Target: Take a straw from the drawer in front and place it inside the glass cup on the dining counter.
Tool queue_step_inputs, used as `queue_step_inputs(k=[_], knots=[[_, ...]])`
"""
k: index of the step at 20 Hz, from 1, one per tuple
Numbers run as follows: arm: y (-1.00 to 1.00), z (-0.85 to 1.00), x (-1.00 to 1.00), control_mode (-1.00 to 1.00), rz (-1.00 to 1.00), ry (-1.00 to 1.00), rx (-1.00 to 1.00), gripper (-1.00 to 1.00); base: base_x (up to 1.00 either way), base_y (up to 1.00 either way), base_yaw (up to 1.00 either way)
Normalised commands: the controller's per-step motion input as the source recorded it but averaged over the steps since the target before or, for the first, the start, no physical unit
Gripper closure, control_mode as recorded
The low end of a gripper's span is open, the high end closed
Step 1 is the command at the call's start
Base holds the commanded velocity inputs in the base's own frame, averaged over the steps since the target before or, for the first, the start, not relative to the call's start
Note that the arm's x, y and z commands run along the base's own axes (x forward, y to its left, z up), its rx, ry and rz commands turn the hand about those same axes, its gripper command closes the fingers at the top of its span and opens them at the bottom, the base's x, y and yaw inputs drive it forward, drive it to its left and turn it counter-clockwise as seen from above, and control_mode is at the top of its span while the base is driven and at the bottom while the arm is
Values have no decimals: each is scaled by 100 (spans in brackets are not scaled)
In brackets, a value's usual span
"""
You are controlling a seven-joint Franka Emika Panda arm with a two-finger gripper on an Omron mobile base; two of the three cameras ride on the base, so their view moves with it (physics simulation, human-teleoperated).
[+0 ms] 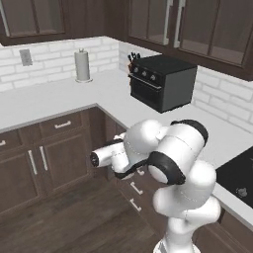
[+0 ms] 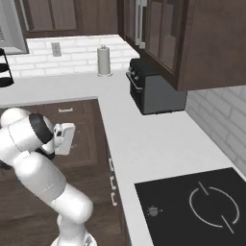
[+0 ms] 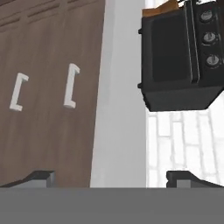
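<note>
My gripper [image 3: 113,178] is open, its two dark fingertips [image 3: 41,177] far apart with nothing between them. It faces a stack of shut dark brown drawer fronts [image 3: 48,52] with small white bar handles [image 3: 70,85], under the white wall counter's edge [image 3: 118,109]. I cannot tell which front is the task's drawer. The same fronts and handles [image 1: 136,188] show just behind my folded arm, and below the counter edge [image 2: 112,181] in the right base view. My white hand [image 2: 65,138] hangs close before them. The straw, glass cup and dining counter are out of view.
A black toaster oven [image 1: 160,81] [image 2: 153,89] [image 3: 179,57] sits on the L-shaped white wall counter [image 1: 44,101]. A paper towel roll [image 1: 82,65] [image 2: 104,61] stands at the back. A black cooktop [image 2: 202,202] lies to the right. Wood floor [image 1: 74,222] is open to the left.
</note>
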Motion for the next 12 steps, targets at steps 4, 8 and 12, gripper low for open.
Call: queue_step_inputs(k=[4, 8, 12], knots=[[-14, -62, 53, -100, -23, 0, -7, -100, 0, 0, 0], [-15, -47, 28, -100, -30, 0, -9, -100, 0, 0, 0], [-21, -24, 0, -100, -32, -7, -13, -100, 0, 0, 0]])
